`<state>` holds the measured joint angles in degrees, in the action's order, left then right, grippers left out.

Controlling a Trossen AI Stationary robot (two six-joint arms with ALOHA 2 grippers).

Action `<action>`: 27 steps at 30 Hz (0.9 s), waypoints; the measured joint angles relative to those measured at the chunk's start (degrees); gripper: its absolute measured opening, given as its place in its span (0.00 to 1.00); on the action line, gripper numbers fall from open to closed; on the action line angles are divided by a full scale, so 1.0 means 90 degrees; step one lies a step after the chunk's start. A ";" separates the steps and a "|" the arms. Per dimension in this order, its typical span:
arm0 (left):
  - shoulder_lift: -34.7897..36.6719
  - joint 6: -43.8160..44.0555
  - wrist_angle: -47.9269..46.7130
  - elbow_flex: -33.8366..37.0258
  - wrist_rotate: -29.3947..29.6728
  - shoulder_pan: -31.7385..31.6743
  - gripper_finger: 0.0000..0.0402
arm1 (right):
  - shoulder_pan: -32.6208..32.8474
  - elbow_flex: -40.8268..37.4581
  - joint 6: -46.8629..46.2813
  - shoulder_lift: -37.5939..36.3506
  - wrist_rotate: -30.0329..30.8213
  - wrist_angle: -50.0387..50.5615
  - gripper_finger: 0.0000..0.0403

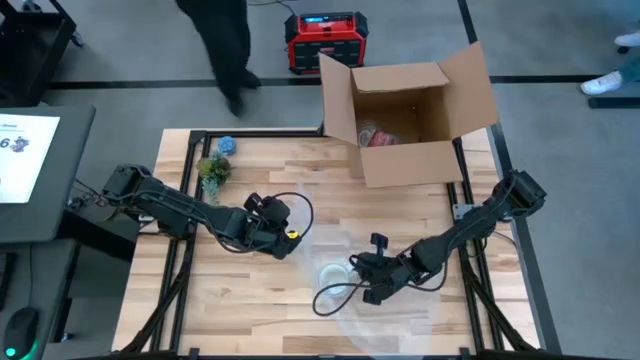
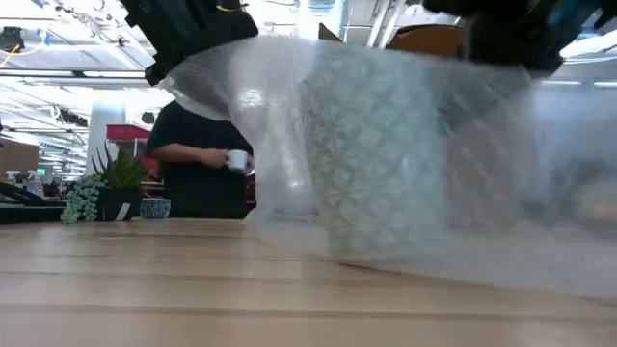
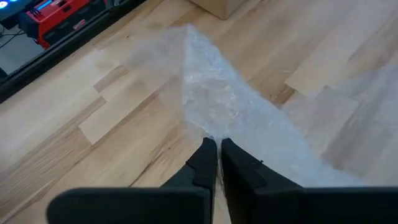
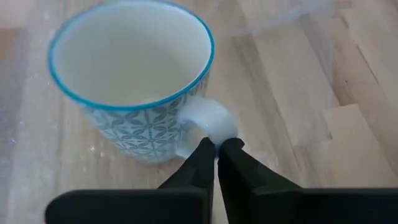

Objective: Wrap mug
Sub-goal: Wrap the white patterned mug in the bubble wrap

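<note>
In the low view the bubble wrap (image 2: pixel 405 145) is veiling the mug (image 2: pixel 381 164), blurring its pattern, and both arms are cut off at the top. The box (image 1: pixel 405 110) at the worktop's (image 1: pixel 250 290) far right is standing open, its contents hard to make out. The mug (image 4: pixel 134 81) is sitting upright and empty near the worktop's middle front, on the wrap. The right tool (image 4: pixel 216 149) is pinching its handle; the left tool (image 3: pixel 216 149) is closed on the wrap's edge, lifting it.

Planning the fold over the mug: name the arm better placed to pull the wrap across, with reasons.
Left. The left gripper is shut on the bubble wrap, lifted beside the mug. The right gripper pinches the mug's handle, steadying it.
</note>
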<state>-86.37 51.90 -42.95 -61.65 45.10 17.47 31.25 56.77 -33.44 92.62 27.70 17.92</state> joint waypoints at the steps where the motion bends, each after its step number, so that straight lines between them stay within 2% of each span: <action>1: 0.0000 -0.0002 0.0000 0.0000 0.0002 -0.0001 0.00 | 0.0063 0.0000 -0.0060 -0.0039 0.0024 0.0003 0.00; 8: 0.0000 -0.0071 -0.0005 0.0000 0.0010 -0.0002 0.00 | 0.0402 0.0003 -0.0342 -0.0104 0.0351 -0.0015 0.01; 19: 0.0000 -0.0070 -0.0011 0.0000 0.0019 0.0108 0.00 | 0.0803 0.0007 -0.0810 0.0587 0.0645 0.0040 0.00; 24: 0.0000 -0.0065 -0.0016 0.0000 0.0022 0.0136 0.00 | 0.0950 0.0005 -0.0734 0.0418 0.0695 0.0101 0.01; 27: 0.0000 -0.0060 -0.0020 0.0000 0.0024 0.0136 0.00 | 0.1005 0.0005 -0.0588 0.0182 0.0731 0.0106 0.06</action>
<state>-86.37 51.35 -43.13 -61.65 45.32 18.70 40.30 56.82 -38.72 94.26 34.28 18.87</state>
